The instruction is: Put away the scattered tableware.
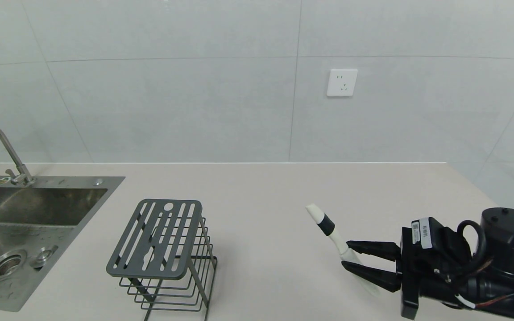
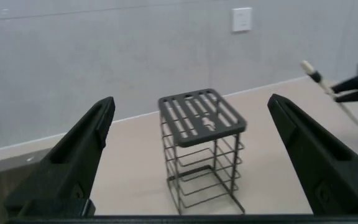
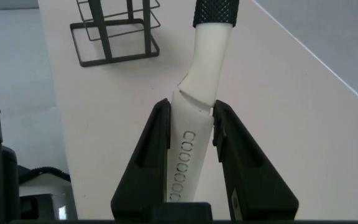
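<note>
Lower right in the head view, the right gripper (image 1: 347, 254) is clamped on a white utensil (image 1: 328, 225) by its flat end, handle pointing upper left. The left gripper (image 2: 191, 102) gapes wide, empty. A rack (image 1: 156, 238) stands lower centre, with a sink (image 1: 105, 187) at the left edge.

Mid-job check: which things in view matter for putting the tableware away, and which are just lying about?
For the job:
white utensil, held in the right hand
slotted wire rack, likely its destination

Just there:
sink
faucet
wall socket
</note>
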